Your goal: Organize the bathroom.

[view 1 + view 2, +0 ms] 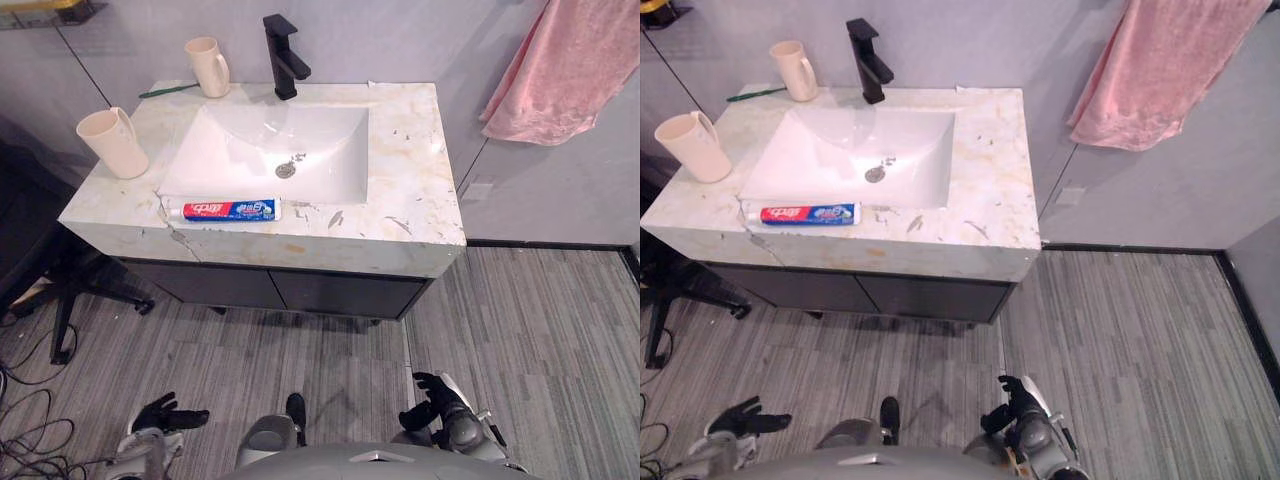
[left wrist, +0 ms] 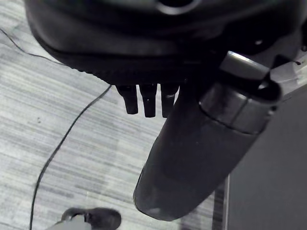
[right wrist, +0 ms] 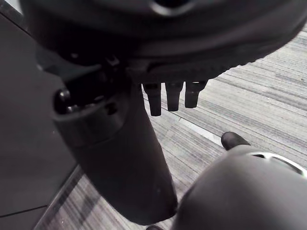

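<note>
Left eye view: you see toothpaste tube (image 1: 230,210) flat on marble countertop (image 1: 415,190), along front rim of sink (image 1: 270,150). Cream cup (image 1: 112,142) at left edge, second cup (image 1: 208,66) and green toothbrush (image 1: 165,91) at back, beside black faucet (image 1: 283,56). Pink towel (image 1: 560,70) on wall.

Right eye view: left hand (image 1: 745,418) and right hand (image 1: 1012,405) low, over floor.

Wrist views: your both hands' fingers relaxed, loose, holding nothing.

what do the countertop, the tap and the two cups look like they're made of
Countertop: looks like polished marble or a marble-look slab, cream with yellowish veins and a soft sheen; its front left edge looks chipped.
Tap: probably metal with a matte black coating, square-edged and without shine.
Cup at the left edge and cup by the wall: likely plastic or glazed ceramic, plain beige, smooth, with handles.
</note>
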Controlling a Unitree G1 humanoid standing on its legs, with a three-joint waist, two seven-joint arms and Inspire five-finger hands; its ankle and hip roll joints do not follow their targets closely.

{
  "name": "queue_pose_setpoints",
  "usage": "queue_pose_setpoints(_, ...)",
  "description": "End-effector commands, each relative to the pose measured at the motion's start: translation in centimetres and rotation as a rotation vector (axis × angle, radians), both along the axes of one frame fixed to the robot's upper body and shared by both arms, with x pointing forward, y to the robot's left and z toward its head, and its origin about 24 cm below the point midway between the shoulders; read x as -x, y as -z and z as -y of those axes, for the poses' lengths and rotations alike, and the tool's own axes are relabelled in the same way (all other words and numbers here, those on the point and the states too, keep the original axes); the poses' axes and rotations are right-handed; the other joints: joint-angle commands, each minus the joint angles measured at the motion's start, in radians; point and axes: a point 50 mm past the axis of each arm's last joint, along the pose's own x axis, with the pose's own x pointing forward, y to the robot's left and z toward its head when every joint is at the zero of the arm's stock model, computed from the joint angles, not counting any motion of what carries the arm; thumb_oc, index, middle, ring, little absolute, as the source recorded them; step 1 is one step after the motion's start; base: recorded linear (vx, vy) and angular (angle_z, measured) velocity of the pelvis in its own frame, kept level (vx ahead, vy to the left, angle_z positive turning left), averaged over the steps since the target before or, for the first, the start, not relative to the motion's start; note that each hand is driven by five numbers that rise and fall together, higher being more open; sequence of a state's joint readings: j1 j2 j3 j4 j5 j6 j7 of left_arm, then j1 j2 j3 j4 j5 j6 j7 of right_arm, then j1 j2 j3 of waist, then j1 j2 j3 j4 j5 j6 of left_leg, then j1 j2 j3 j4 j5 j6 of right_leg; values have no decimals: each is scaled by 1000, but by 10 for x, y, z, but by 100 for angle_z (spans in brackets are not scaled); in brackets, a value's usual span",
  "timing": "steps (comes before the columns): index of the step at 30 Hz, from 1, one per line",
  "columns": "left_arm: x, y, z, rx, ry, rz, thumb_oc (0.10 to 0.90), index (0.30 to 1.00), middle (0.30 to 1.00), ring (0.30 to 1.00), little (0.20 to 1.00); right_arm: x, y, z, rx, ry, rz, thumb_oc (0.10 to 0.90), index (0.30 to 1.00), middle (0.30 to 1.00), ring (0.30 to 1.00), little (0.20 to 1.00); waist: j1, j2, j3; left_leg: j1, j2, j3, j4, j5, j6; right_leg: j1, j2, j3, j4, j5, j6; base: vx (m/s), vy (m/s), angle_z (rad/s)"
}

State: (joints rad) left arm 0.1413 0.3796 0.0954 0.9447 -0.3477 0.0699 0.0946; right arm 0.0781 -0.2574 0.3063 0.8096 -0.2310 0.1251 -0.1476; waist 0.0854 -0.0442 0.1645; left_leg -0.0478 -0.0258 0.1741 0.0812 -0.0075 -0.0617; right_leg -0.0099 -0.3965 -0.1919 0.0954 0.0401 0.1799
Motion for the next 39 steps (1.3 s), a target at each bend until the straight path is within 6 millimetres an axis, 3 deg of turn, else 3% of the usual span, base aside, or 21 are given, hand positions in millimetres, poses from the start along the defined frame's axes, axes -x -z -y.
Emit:
queue_pose_setpoints(1, 14, 3, 4, 14, -71, -4, 800, 900, 900, 900, 900, -7, -16, 36, 152, 30, 91, 800, 900, 900, 900, 900, 16, 41, -23, 13, 109, -134, 100, -115, -5, 9, 29, 1, 34, -51, 45, 27, 88, -21)
queue_pose_setpoints(3, 15, 4, 5, 16, -88, -16, 800, 900, 900, 900, 900, -4, -15, 39, 163, 40, 87, 800, 900, 900, 900, 900, 21, 36, -31, 20, 93, -139, 90, -118, 9, 7, 14, -4, 53, -36, 44, 28, 120, -22)
queue_pose_setpoints(4, 18, 6, 5, 7, -124, -41, 800, 900, 900, 900, 900, -2, -13, 39, 166, 51, 86, 800, 900, 900, 900, 900, 31, 32, -34, 35, 70, -139, 81, -124, 31, -29, -20, -25, 156, 17, 47, 18, 108, -13)
queue_pose_setpoints(6, 20, 6, 5, 2, -134, -50, 800, 900, 900, 900, 900, -2, -13, 39, 165, 53, 86, 800, 900, 900, 900, 900, 33, 32, -34, 40, 68, -136, 79, -125, 36, -42, -21, -32, 193, 23, 47, 39, 57, -14)
queue_pose_setpoints(7, 27, 6, 1, -26, -184, -76, 800, 900, 900, 900, 900, -4, -11, 35, 151, 52, 81, 800, 900, 900, 900, 900, 29, 30, -33, 75, 71, -113, 55, -129, 42, -97, 16, -37, 249, 29, 51, 119, -48, -36)
queue_pose_setpoints(8, 29, 6, 0, -42, -227, -77, 800, 900, 900, 900, 900, -7, -10, 31, 136, 43, 84, 800, 900, 900, 900, 900, 15, 20, -30, 98, 79, -109, 36, -129, 29, -110, 92, -3, 177, 25, 47, 114, -68, -35)
queue_pose_setpoints(9, 29, 6, 0, -42, -227, -77, 800, 900, 900, 900, 900, -7, -10, 31, 136, 43, 84, 800, 900, 900, 900, 900, 15, 20, -30, 98, 79, -109, 36, -129, 29, -110, 92, -3, 177, 25, 47, 95, -185, -63)
queue_pose_setpoints(10, 25, 5, -4, -67, -260, -68, 800, 900, 900, 900, 900, -7, -9, 27, 122, 34, 85, 800, 900, 900, 900, 900, 8, 9, -34, 90, 93, -114, 45, -125, 11, -98, 166, -7, 91, -16, 22, 39, -113, -52)
queue_pose_setpoints(11, 25, 5, -4, -67, -260, -68, 800, 900, 900, 900, 900, -7, -9, 27, 122, 34, 85, 800, 900, 900, 900, 900, 8, 9, -34, 90, 93, -114, 45, -125, 11, -98, 166, -7, 91, -16, 22, 119, -282, -63)
queue_pose_setpoints(12, 16, 0, -11, -104, -315, -46, 800, 900, 900, 900, 900, -4, -6, 26, 108, 37, 65, 800, 900, 900, 900, 900, 20, -8, -44, 79, 112, -111, 51, -121, -14, -53, 191, -68, 22, -38, -8, 129, -221, 9)
queue_pose_setpoints(13, 11, -1, -12, -93, -415, -23, 800, 900, 900, 900, 900, -4, -5, 25, 108, 31, 58, 800, 900, 900, 900, 900, 16, -15, -55, 84, 121, -110, 45, -113, -25, -29, 223, -47, -18, -41, -25, 162, -243, 34)
queue_pose_setpoints(17, 11, -1, -12, -110, -431, -41, 800, 900, 900, 900, 900, -3, -6, 29, 107, 52, 60, 800, 900, 900, 900, 900, 22, -23, -72, 62, 138, -108, 42, -82, -53, 26, 240, -73, -83, -36, -41, 58, -46, 41)
queue_pose_setpoints(19, 25, 2, -12, -105, -526, -65, 800, 900, 900, 900, 900, -2, -8, 36, 119, 69, 64, 800, 900, 900, 900, 900, 23, -14, -90, 59, 148, -105, 11, -61, -70, 58, 242, -90, -134, -33, -47, 42, 37, 0)
queue_pose_setpoints(25, 50, 4, -16, -147, -688, -83, 800, 900, 900, 900, 900, 0, -6, 34, 119, 37, 58, 800, 900, 900, 900, 900, 15, -3, -113, 84, 149, -90, -32, -51, -78, 80, 244, -93, -163, -38, -53, 25, 40, 11)
queue_pose_setpoints(29, 49, -2, -22, -189, -909, 14, 800, 900, 900, 900, 900, 0, -5, 31, 116, 30, 56, 800, 900, 900, 900, 900, 18, -2, -125, 98, 147, -84, -55, -50, -79, 86, 242, -98, -183, -32, -49, 3, 22, 13)
queue_pose_setpoints(30, 47, -6, -26, -211, -974, 57, 800, 900, 900, 900, 900, -1, -5, 31, 117, 27, 55, 800, 900, 900, 900, 900, 19, 0, -127, 102, 146, -83, -59, -50, -78, 84, 241, -98, -183, -32, -48, 8, 24, 6)
queue_pose_setpoints(32, 37, -33, -52, -345, -1156, 263, 800, 900, 900, 900, 900, -2, -4, 27, 114, 19, 44, 800, 900, 900, 900, 900, 31, 2, -136, 107, 144, -80, -65, -53, -76, 77, 240, -98, -183, -32, -48, 0, 0, 0)
queue_pose_setpoints(35, 25, -58, -71, -434, -1198, 392, 800, 900, 900, 900, 900, 0, -2, 24, 112, 20, 34, 800, 900, 900, 900, 900, 42, 2, -140, 108, 143, -83, -63, -57, -74, 79, 240, -100, -183, -34, -50, 0, 0, 0)
queue_pose_setpoints(38, 0, -102, -90, -554, -1224, 597, 800, 900, 900, 900, 900, 5, 2, 18, 105, 28, 24, 800, 900, 900, 900, 900, 57, 2, -146, 106, 139, -97, -63, -58, -72, 86, 243, -99, -183, -37, -53, 3, -5, 1)
queue_pose_setpoints(39, 0, -102, -90, -554, -1224, 597, 800, 900, 900, 900, 900, 5, 2, 18, 105, 28, 24, 800, 900, 900, 900, 900, 57, 2, -146, 106, 139, -97, -63, -58, -72, 86, 243, -99, -183, -37, -53, 15, -25, 7)
